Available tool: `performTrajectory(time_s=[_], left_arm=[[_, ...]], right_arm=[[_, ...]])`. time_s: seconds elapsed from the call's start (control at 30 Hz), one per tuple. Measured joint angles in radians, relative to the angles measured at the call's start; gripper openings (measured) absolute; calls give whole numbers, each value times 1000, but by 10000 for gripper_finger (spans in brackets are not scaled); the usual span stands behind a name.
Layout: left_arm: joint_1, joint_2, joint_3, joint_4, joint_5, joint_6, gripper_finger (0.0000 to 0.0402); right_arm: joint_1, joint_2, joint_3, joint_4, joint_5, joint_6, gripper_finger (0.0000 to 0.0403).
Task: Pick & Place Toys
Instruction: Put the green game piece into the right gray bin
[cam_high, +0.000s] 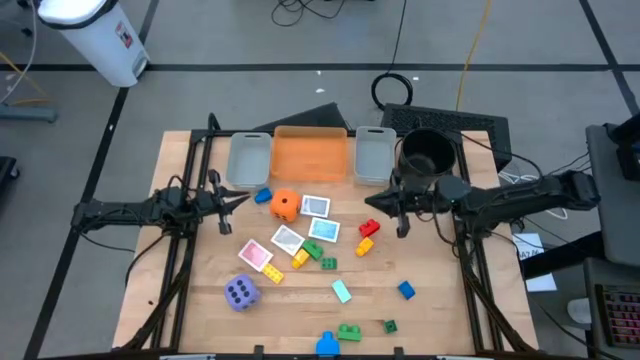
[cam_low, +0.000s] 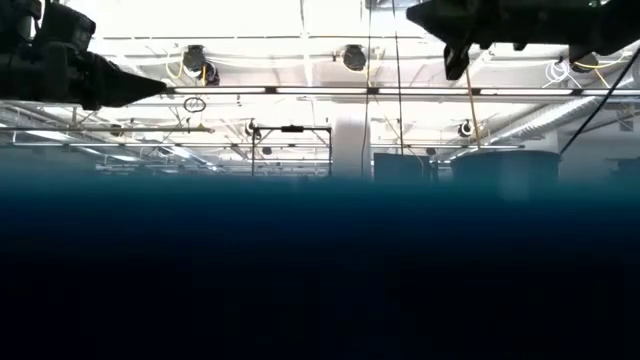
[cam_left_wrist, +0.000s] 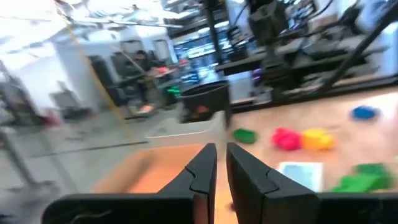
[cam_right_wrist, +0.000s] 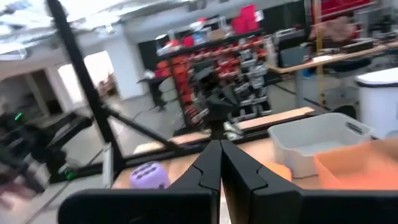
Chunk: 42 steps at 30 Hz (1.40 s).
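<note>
Orange bin (cam_high: 309, 156) between two grey bins (cam_high: 249, 158); black bowl (cam_high: 428, 152) beside

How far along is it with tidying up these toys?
Nothing looks done yet: the orange bin and both grey bins look empty. Nothing is in hand either; the left gripper hovers slightly open and the right gripper hovers with jaws shut on nothing. All is left: the orange die, purple die, cards and bricks lie on the table.

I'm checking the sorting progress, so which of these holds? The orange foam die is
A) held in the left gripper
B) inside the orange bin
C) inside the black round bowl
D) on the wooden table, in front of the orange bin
D: in the high view the orange foam die sits on the wooden table, just in front of the orange rectangular bin.
</note>
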Motion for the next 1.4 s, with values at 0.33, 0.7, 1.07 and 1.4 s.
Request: performTrajectory(time_s=[0.33,0.7,1.07,1.4], left_arm=[[0,-1,1,467,28,-254,47],[0,12,112,513,42,-544,47],[-3,387,546,-30,38,-605,47],[-3,648,669,134,40,-642,47]], right_arm=[[-1,81,0,162,78,77,0],[-3,109,160,11,99,61,0],[-15,153,265,-169,94,210,0],[-15,163,222,-164,99,332,0]])
